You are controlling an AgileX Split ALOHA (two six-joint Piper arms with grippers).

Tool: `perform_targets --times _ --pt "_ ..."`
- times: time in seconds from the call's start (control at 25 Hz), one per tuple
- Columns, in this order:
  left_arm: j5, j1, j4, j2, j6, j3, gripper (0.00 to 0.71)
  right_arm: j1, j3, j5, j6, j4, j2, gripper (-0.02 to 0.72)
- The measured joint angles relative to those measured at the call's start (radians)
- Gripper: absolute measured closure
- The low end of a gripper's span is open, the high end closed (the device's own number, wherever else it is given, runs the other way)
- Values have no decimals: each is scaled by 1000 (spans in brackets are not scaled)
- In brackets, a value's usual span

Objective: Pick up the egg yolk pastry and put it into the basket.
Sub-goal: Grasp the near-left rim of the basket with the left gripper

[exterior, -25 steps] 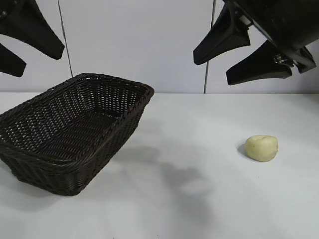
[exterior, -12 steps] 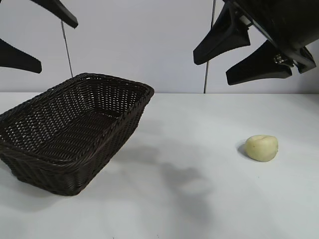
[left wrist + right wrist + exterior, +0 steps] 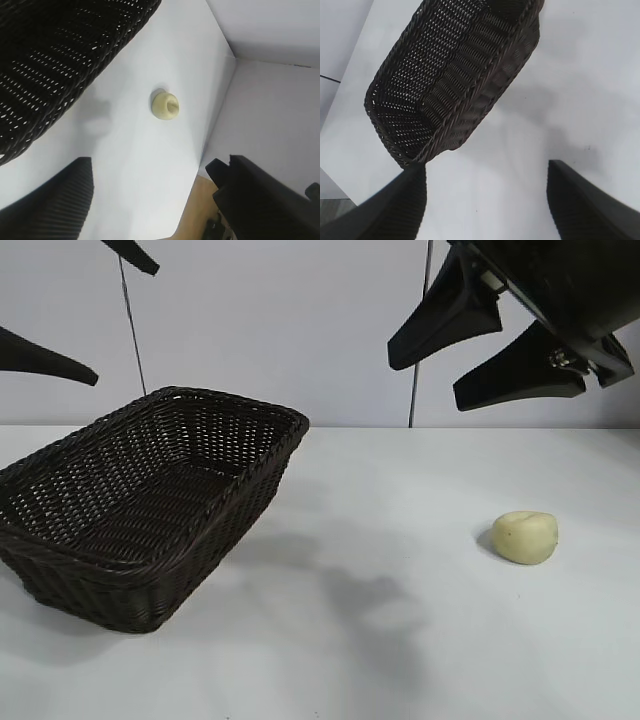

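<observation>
Exterior view shows me one egg yolk pastry (image 3: pixel 525 537), one basket (image 3: pixel 150 502) and two arms over a white table (image 3: pixel 400 640). I count nothing else on it. My right gripper (image 3: pixel 490 345) hangs high up at the right, its two black fingers spread wide, holding nothing. The pastry sits on the table below it, a little to the right and well apart from the fingers. My left gripper (image 3: pixel 70 315) is up at the far left, above the basket, and its fingers are spread wide too. The basket stands on the left side, well apart from the pastry. I can read no words or labels on anything.
</observation>
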State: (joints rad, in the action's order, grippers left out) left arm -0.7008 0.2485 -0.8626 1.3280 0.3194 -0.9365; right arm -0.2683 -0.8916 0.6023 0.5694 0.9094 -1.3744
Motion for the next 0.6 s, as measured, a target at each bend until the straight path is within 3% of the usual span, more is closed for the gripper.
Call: perform_targets --times 0.4,0.6 --pt "-15 0 484 1 400 0 170 0 0 0 0 0 0 207" --pt "-46 0 603 29 580 -1 170 0 0 0 0 -1 0 207"
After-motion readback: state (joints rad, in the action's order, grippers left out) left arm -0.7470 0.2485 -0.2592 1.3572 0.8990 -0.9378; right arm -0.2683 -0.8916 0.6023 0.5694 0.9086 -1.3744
